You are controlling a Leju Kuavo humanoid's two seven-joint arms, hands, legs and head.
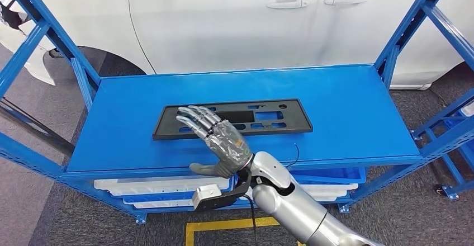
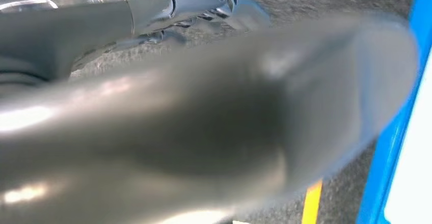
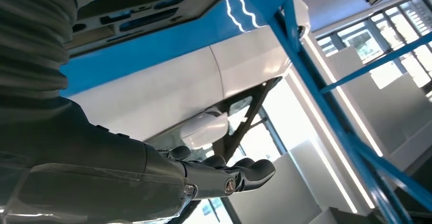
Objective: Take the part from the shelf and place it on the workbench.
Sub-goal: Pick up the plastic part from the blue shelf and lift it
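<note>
The part (image 1: 268,114) is a long flat black panel with several cut-outs, lying flat on the blue shelf top (image 1: 346,112) near its middle. My right hand (image 1: 218,140) hovers over the panel's left end, its back toward me, fingers spread and extended, holding nothing. In the right wrist view the same hand (image 3: 219,178) reaches out with straight fingers, and the panel (image 3: 142,5) lies apart from them on the blue surface. My left hand (image 2: 204,122) is a blurred grey thumb very close to the lens, with carpet behind it; how its fingers lie is unclear.
Blue uprights (image 1: 413,22) and slanted braces (image 1: 33,39) frame the shelf on both sides. A white car (image 1: 235,22) stands right behind it. White parts in blue bins (image 1: 156,187) lie on the level below. A yellow floor line (image 1: 223,226) runs in front.
</note>
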